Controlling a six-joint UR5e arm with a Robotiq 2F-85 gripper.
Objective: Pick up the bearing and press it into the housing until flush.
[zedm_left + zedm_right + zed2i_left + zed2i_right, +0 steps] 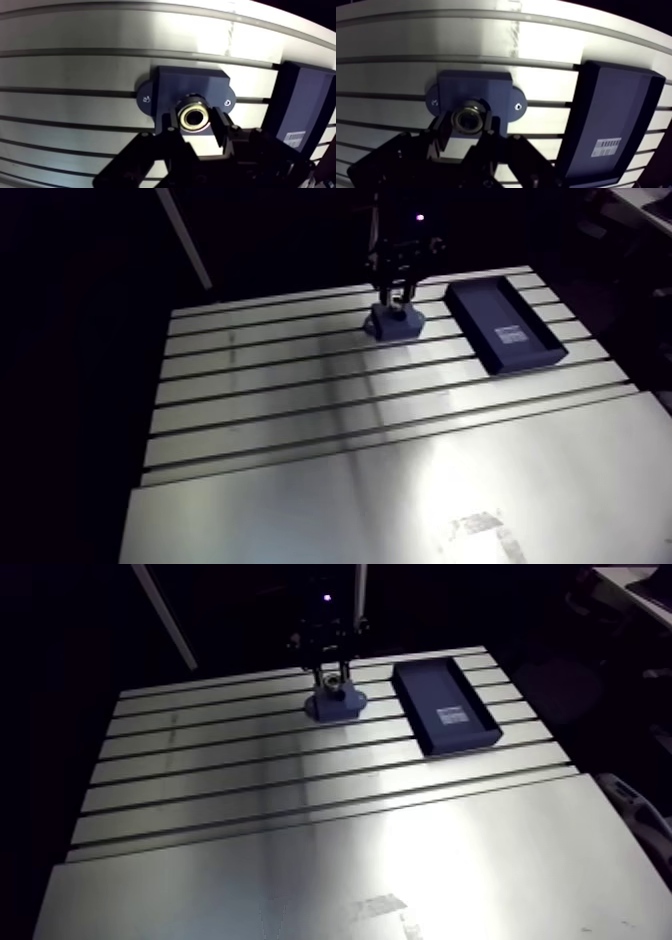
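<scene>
In the arm view, the table is slotted aluminium. Its grooves run across the far half, the near half is a smooth plate, and a bright glare falls on the near right part. Almost everything beyond the table edges is dark. The tool hangs straight down at the far side, directly above a small blue housing that sits on the slotted part. Just beside the housing, apart from it, lies a dark blue tray, its long axis crossing the grooves. This view shows the bearing between the fingers only small.

The wrist view shows both. The bearing, a dark ring with a brass-coloured inner race, is clamped between the two black fingers, one pressed on each side. It lies over the edge of the housing nearest the tool. Whether it touches the housing cannot be told. The bore opens straight toward the camera, so the ring's axis runs along the tool, down toward the table. The housing is a block with two rounded ears, each with a screw, and its long axis lies parallel to the grooves. The tray carries a white barcode label on its floor.
</scene>
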